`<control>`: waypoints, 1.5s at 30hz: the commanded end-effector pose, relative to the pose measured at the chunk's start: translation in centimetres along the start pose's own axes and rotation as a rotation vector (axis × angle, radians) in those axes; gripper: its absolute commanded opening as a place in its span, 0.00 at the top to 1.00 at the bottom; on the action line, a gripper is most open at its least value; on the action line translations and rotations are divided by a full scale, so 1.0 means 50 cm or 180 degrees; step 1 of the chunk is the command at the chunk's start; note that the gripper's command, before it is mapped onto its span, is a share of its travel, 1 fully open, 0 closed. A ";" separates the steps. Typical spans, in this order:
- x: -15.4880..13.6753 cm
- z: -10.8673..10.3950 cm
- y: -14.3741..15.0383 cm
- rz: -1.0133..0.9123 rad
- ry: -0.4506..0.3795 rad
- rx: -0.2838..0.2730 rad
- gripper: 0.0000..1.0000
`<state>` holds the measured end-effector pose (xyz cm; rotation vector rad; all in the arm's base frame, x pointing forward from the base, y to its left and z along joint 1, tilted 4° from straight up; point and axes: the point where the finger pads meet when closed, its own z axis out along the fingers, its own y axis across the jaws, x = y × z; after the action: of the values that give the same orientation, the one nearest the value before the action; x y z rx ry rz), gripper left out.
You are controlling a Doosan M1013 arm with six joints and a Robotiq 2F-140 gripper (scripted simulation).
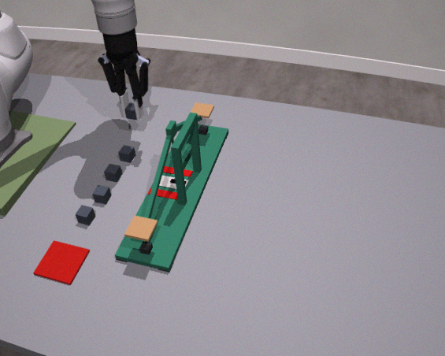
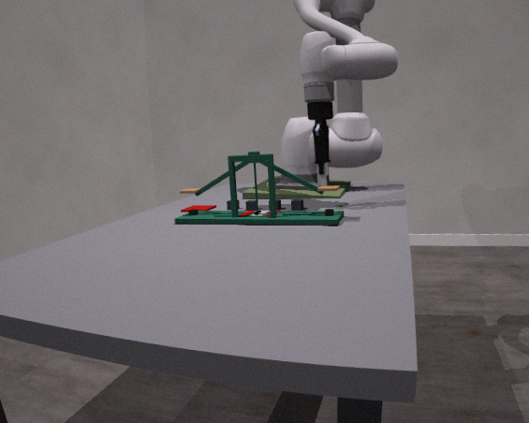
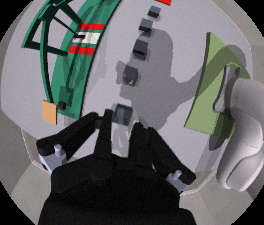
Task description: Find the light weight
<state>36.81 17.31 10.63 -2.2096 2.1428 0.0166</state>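
Observation:
My gripper [image 1: 131, 116] [image 2: 323, 181] [image 3: 122, 112] is shut on a dark weight [image 1: 131, 110] [image 3: 122, 113] and holds it above the table, beyond the row's far end. The other dark weights [image 1: 127, 153] [image 1: 113, 172] [image 1: 101, 194] [image 1: 85, 215] stand apart in a row on the table. The red dish [image 1: 61, 262] [image 2: 198, 208] lies flat and bare past the row's near end. The green rocker balance [image 1: 198, 173] [image 2: 259, 221] has two bare tan pans [image 1: 141, 228] [image 1: 202, 109]. Its pointer tip [image 1: 173, 181] is over the white field.
The balance's upright frame [image 1: 179, 173] [image 2: 231, 187] stands beside the row, with its arms reaching out to the pans. The robot's base stands on an olive-green plate [image 1: 32, 157] [image 3: 202, 106] on the other side of the row.

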 end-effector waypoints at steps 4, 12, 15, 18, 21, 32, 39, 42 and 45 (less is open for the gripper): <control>-0.041 -0.079 -0.002 -0.0054 -0.0003 -0.0001 0.76; -0.085 -0.164 -0.003 -0.0054 -0.0003 -0.0001 0.76; -0.087 -0.168 -0.004 -0.0054 -0.0003 -0.0001 0.76; -0.089 -0.173 -0.004 -0.0054 -0.0003 -0.0001 0.76; -0.092 -0.175 -0.029 -0.0054 -0.0003 -0.0001 0.76; -0.097 -0.173 -0.316 -0.0054 -0.0003 -0.0001 0.76; -0.095 -0.170 -0.342 -0.0054 -0.0003 -0.0001 0.76; -0.095 -0.170 -0.342 -0.0054 -0.0003 -0.0001 0.76; -0.095 -0.170 -0.342 -0.0054 -0.0003 -0.0001 0.76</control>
<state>53.41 22.08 20.02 -2.2275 2.1236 0.0167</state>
